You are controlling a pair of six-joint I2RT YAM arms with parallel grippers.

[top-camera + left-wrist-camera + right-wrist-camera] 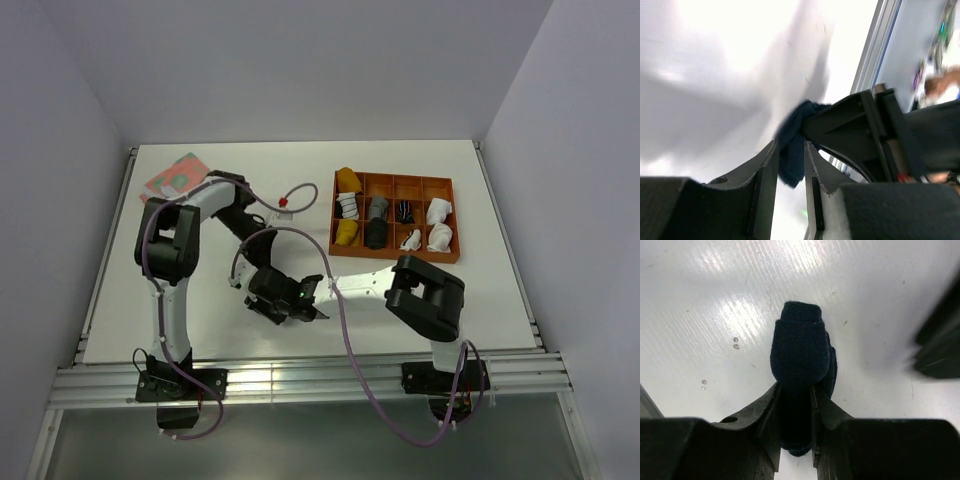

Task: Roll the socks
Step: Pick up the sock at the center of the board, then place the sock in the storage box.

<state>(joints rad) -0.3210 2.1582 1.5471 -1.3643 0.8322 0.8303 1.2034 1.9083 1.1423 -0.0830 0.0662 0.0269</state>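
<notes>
White table point(700, 300) is noted under both claws; the navy sock point(799, 350), rolled short with its long axis running straight ahead, is clamped in the right claw point(796, 387), the right arm point(370, 285) stretched low toward the left claw point(791, 145), whose fingers are empty.

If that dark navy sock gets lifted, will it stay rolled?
Probably floppy: the dark navy fabric sock bulges softly in the right gripper. Its fold looks loose, so it may unroll. Knit texture suggests little slipping.
</notes>
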